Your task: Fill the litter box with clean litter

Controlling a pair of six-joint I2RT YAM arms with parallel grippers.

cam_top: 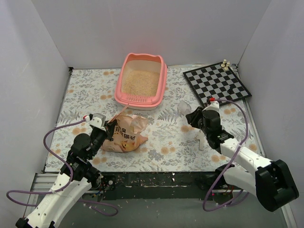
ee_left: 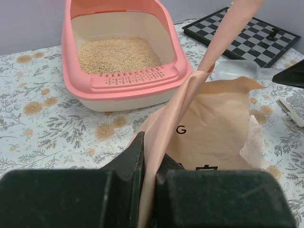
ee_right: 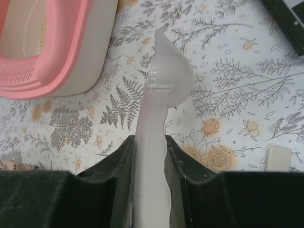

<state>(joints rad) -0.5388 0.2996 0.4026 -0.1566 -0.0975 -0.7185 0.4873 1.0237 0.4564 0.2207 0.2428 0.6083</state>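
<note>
Crumpled orange-tan litter bag [cam_top: 124, 134] lower left of centre, clear scoop [cam_top: 183, 108] right of centre, chessboard [cam_top: 216, 84] upper right — all on or above the floral worktop [cam_top: 90, 90].

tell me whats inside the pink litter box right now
A layer of pale beige litter lies across the bottom of the litter box. Nothing else shows in it. The litter covers the floor, and the slotted ledge hides what is under it.
</note>
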